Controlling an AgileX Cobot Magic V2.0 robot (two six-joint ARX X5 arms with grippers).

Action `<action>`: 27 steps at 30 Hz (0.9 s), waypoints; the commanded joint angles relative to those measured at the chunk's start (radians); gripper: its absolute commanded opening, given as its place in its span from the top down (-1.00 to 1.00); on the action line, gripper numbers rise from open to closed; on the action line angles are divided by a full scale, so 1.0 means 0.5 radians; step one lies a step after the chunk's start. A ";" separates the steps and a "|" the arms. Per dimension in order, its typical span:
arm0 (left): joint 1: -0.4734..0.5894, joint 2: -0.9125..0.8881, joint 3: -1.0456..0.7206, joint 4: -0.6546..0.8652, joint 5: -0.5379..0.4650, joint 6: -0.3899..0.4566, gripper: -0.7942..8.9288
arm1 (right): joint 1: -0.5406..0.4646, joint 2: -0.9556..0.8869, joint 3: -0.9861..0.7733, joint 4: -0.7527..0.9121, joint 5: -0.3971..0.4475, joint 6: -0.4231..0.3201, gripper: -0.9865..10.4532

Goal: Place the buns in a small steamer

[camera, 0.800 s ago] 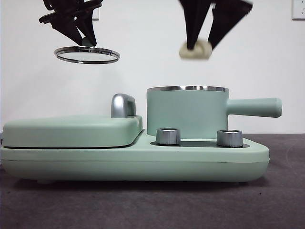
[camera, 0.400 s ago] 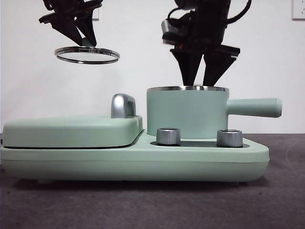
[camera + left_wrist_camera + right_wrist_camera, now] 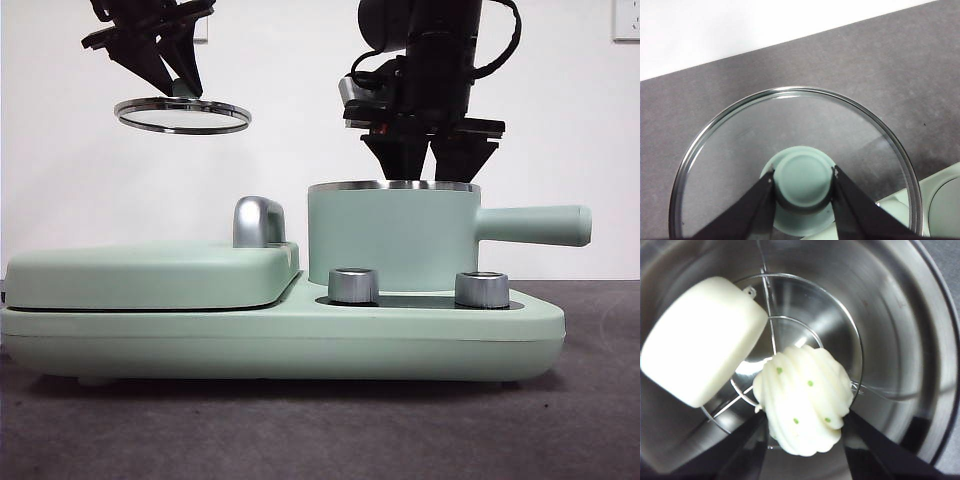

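We saw the steamer pot [image 3: 392, 236] upright, its handle [image 3: 532, 225] pointing sideways. Inside, on the wire rack [image 3: 810, 315], the oblong bun [image 3: 701, 340] lay tilted beside the pleated bun [image 3: 804, 399], which the right gripper [image 3: 805, 440] had its jaws clamped on. The left gripper [image 3: 804, 186] had its jaws clamped on the lid [image 3: 790, 165] knob.

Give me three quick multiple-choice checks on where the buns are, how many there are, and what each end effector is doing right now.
1. Where is the pleated bun?
A. on the table
B. inside the small steamer, on its wire rack
C. on the flat cover

2. How many buns are in the steamer?
A. one
B. two
C. three

3. What is the left end effector doing?
A. holding the lid by its green knob, off the steamer
B. hanging open with nothing in it
C. gripping the steamer's handle

Answers:
1 B: the right wrist view shows it on the rack within steel walls, between the jaws of the right end effector, which in the front view reaches into the steamer.
2 B: the smooth oblong bun lies beside the pleated one.
3 A: both jaws clamp the knob, and the front view shows the lid up in the air.
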 commanded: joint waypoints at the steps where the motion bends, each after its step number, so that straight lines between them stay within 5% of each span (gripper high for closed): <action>1: -0.005 0.024 0.085 0.048 0.004 -0.015 0.73 | 0.001 0.036 0.047 0.003 0.000 -0.018 0.37; 6: -0.005 0.024 0.085 0.047 0.004 -0.015 0.73 | -0.002 0.036 0.047 0.003 -0.001 -0.016 0.17; 17: -0.005 0.024 0.085 0.049 0.004 -0.015 0.73 | -0.002 0.010 0.169 -0.034 0.000 -0.016 0.16; 27: -0.005 0.024 0.085 0.026 0.004 -0.024 0.73 | 0.002 -0.176 0.623 -0.492 0.038 0.024 0.16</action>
